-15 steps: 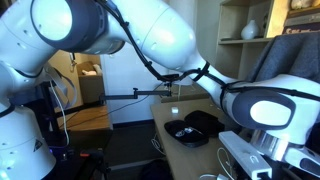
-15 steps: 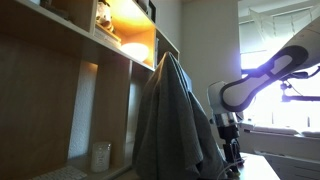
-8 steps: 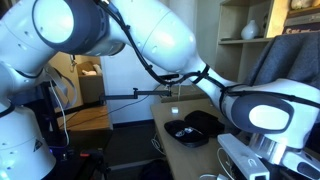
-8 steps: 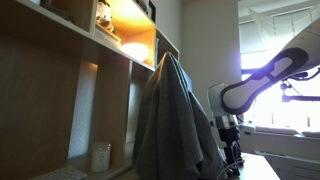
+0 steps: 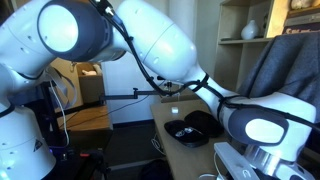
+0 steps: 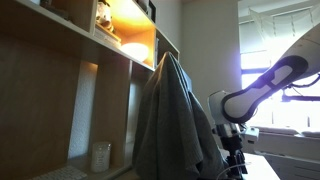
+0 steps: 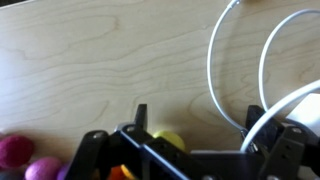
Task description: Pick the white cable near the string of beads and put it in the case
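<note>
In the wrist view the white cable point(image 7: 211, 62) lies in thin loops on the wooden tabletop point(image 7: 90, 70), at the right. One loop runs down right beside the right fingertip. My gripper point(image 7: 198, 118) is open, low over the table, with bare wood between its fingers. The string of beads point(image 7: 168, 139) shows as a yellow bead by the left finger, with red and pink beads at the lower left. The black oval case point(image 5: 197, 126) lies open on the table in an exterior view, behind the arm. The gripper also shows in an exterior view point(image 6: 232, 160).
A large grey cloth point(image 6: 175, 120) hangs over a chair beside the gripper. Wooden shelves point(image 6: 60, 60) stand on one side. The robot's forearm point(image 5: 265, 120) blocks much of the table. A shelf unit with a vase point(image 5: 250, 30) stands behind.
The arm has moved down toward the table; the gripper sits lower in one exterior view.
</note>
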Robot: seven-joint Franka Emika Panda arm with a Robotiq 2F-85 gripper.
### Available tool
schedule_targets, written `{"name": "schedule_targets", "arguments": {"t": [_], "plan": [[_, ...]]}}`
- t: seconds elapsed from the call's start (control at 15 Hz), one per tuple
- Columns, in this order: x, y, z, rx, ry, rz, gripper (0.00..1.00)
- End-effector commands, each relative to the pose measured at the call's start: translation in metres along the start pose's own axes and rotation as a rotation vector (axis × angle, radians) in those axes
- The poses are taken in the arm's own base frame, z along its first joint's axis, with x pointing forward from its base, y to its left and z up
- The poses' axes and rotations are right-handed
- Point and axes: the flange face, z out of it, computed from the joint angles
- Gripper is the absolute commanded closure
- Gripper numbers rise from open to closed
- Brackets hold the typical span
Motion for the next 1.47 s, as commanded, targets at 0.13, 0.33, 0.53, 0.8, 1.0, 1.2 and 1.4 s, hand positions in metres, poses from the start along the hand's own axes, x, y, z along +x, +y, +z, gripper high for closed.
{"name": "schedule_targets", "arguments": {"t": [0.13,0.33,0.53,0.8,1.0,1.2,1.4], "plan": [[0.005,0.003,0.001,0.009,-0.023,0.009,0.0],[0.005,0.003,0.0,0.008,-0.025,0.01,0.0],[0.004,0.003,-0.002,0.008,-0.018,0.005,0.0],[0.002,0.0,-0.008,0.007,0.013,-0.036,0.0],[-0.002,-0.005,-0.013,-0.009,0.052,-0.085,0.0],[-0.005,-0.009,-0.016,-0.026,0.1,-0.106,0.0],[-0.008,-0.012,-0.017,-0.028,0.129,-0.119,0.0]]}}
